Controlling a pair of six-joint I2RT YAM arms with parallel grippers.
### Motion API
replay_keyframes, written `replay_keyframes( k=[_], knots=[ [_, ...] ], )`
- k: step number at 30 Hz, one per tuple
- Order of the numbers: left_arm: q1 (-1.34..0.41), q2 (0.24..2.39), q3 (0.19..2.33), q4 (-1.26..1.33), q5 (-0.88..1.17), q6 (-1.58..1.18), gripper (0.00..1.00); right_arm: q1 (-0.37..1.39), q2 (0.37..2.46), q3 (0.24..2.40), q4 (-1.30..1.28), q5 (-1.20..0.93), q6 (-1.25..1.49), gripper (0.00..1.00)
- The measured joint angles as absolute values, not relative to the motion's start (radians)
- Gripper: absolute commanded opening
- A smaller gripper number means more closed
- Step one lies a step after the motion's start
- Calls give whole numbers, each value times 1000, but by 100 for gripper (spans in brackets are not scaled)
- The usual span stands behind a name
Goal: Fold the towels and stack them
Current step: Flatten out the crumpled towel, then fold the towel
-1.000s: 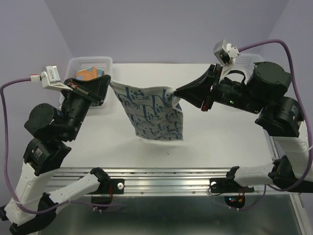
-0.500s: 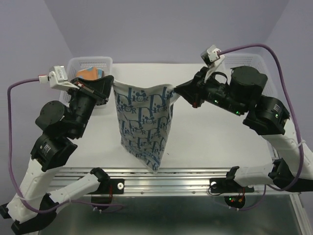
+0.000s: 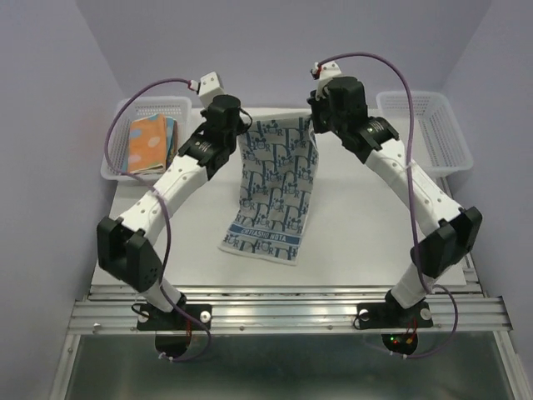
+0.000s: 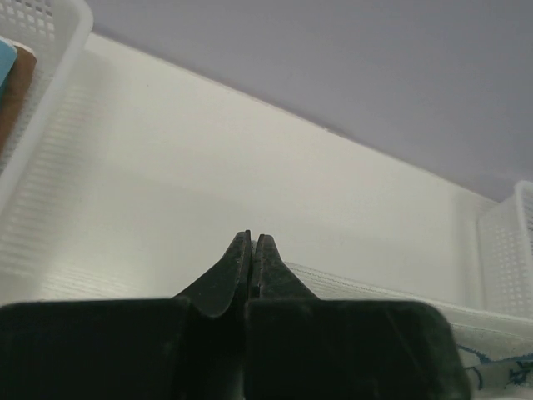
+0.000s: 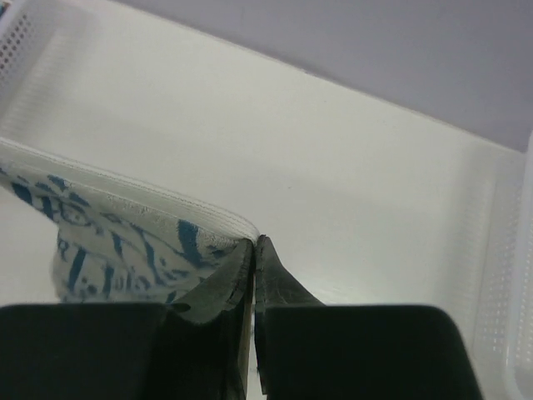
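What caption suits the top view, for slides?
The left gripper and right gripper hold the patterned towel by its far corners, near end on table.

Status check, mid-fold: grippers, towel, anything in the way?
Left gripper, right gripper shut on far corners of patterned towel. Towel hangs between them, near end lying on table. Nothing in the way.

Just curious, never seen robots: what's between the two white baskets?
The blue-white towel, pinched at its far corners by the left gripper and right gripper; top view shows it.
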State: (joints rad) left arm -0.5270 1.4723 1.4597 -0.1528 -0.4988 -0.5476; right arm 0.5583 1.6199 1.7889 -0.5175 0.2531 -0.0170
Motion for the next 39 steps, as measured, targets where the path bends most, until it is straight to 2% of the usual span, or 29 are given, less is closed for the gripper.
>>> replay_keyframes(
  k=[4, 13, 17, 21, 26, 32, 39],
  knots=[
    [-492, 1716, 1613, -106, -493, -479, 0, 472, 1769, 1821, -482, 163, -72, 1],
    [-430, 2190, 2047, -17, -472, -326, 0, 334, 2179, 2097, -428, 10, -192, 1],
    [-417, 2315, 2145, -2, -462, -289, 0, 320, 2264, 2107, -371, -32, -250, 1],
    [-400, 2357, 2151, -4, -464, -281, 0, 321, 2296, 2107, -342, -63, -286, 1],
    [-382, 2309, 2001, 44, -466, -290, 0, 324, 2273, 2082, -331, -141, -292, 1],
    [-390, 2115, 1659, 87, -432, -356, 0, 343, 2082, 1816, -353, -259, -265, 1],
    [-411, 1802, 1297, 147, -426, -444, 0, 411, 1869, 1525, -340, -292, -189, 1]
  ],
)
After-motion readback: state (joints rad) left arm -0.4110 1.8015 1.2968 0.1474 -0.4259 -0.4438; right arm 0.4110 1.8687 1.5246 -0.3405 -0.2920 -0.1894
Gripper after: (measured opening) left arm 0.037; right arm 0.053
